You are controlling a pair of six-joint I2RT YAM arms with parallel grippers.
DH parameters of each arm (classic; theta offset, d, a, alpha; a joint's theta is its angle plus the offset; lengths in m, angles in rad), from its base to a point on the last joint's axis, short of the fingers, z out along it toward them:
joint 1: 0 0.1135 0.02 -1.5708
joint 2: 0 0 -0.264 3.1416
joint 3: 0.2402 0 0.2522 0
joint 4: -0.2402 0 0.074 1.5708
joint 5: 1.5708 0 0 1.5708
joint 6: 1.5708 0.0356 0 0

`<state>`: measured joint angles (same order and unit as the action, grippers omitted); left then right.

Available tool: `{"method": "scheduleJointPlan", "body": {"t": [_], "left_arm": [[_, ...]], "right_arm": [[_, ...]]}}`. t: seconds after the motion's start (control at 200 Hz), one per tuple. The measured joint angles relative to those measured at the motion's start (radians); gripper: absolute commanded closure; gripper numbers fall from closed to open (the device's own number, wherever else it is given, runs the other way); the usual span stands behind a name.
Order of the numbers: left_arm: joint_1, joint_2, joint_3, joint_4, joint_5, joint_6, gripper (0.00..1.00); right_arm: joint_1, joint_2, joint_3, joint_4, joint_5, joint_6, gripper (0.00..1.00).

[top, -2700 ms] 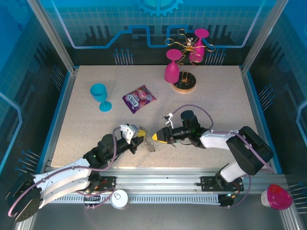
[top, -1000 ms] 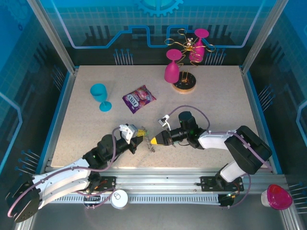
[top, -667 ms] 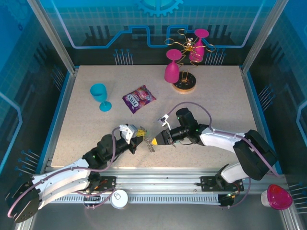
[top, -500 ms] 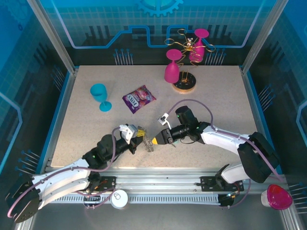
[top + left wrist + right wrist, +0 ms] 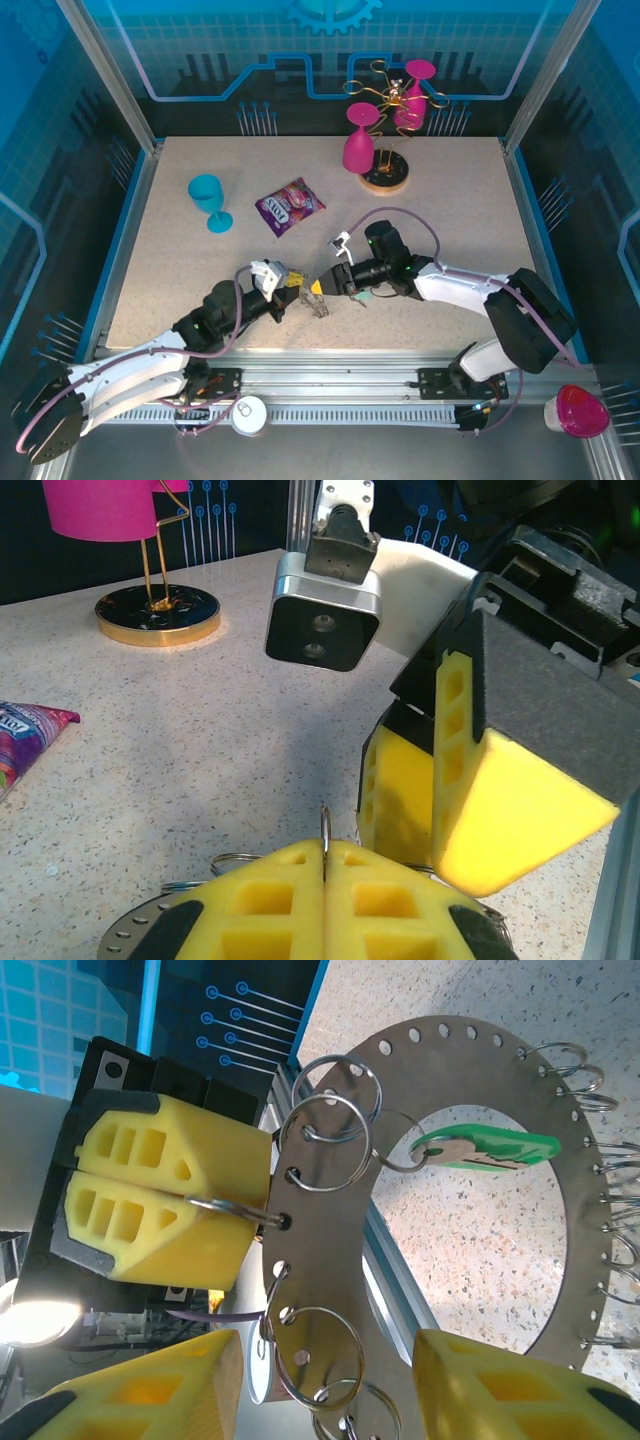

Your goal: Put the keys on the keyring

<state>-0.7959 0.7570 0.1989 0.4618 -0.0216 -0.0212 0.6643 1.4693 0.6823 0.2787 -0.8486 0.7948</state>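
The keyring (image 5: 317, 304) is held in the air close to the table's (image 5: 460, 210) near edge, mid-width, with the green key (image 5: 490, 1148) hung from a wire loop (image 5: 398, 1152). The left gripper (image 5: 293, 283) is clamped on another loop. The right gripper (image 5: 314, 289), half open a second ago, still has its jaws parted and empty. Bare table lies to the right.

the keyring (image 5: 335, 1250) was near the front edge of the bench (image 5: 460, 200), between the left hand (image 5: 292, 282) on its left and the right hand (image 5: 318, 289) on its right. a key (image 5: 490, 1150) hung on a loop inside the ring's opening. behind them lay a snack packet (image 5: 289, 206), with a goblet (image 5: 208, 200) to its left and a glass rack (image 5: 385, 178) further back on the right.
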Motion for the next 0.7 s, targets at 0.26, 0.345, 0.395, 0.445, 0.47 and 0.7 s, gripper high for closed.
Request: {"method": "scheduleJointPlan", "body": {"t": [0.26,0.345,0.395,0.445,0.47,0.7], "left_arm": [[0.000,0.002,0.000,0.000,0.000,0.000,1.00],[0.000,0.003,0.000,0.000,0.000,0.000,1.00],[0.000,0.003,0.000,0.000,0.000,0.000,1.00],[0.000,0.003,0.000,0.000,0.000,0.000,1.00],[0.000,0.003,0.000,0.000,0.000,0.000,1.00],[0.000,0.009,0.000,0.000,-0.001,0.000,1.00]], "right_arm": [[0.000,0.009,-0.005,0.097,-0.026,0.065,0.63],[0.000,0.012,-0.007,0.114,-0.032,0.077,0.66],[0.000,0.013,-0.009,0.119,-0.035,0.082,0.67],[0.000,0.013,-0.009,0.121,-0.041,0.085,0.67],[0.000,0.013,-0.009,0.121,-0.043,0.085,0.67],[0.000,0.016,-0.009,0.119,-0.050,0.080,0.70]]}}
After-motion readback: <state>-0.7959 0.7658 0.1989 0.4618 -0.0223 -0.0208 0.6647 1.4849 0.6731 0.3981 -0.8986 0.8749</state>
